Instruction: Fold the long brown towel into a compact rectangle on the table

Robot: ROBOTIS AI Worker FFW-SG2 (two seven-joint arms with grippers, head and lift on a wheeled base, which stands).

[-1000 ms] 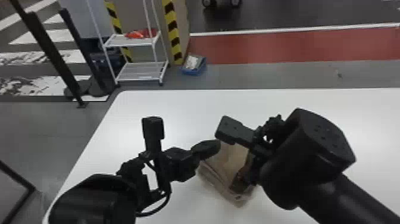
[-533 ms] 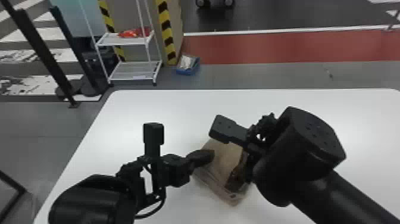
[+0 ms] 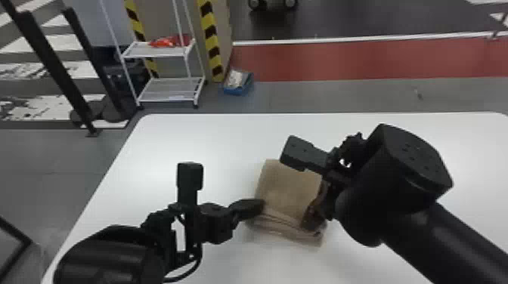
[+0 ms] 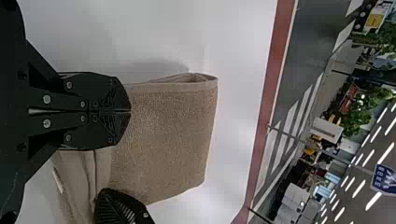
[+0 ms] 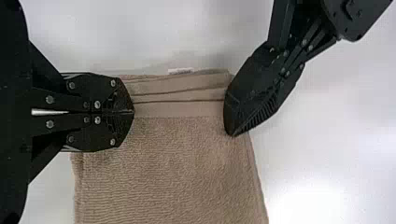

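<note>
Securing the near-left corner, the flat-fingered black left gripper (image 4: 130,111) has its jaws closed on cloth, arm angled inward. The folded brown terry towel (image 3: 289,189) lies on the white tabletop (image 3: 211,139). The black right gripper (image 5: 132,112), jaws closed at the near-right corner, probably aligns the layers; its arm slants inward.

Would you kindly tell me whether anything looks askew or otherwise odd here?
The towel looks slightly untidy: along its edge nearest the robot, layers sit staggered rather than flush, and a small white tag pokes out there. Nothing looks spilled or damaged.
</note>
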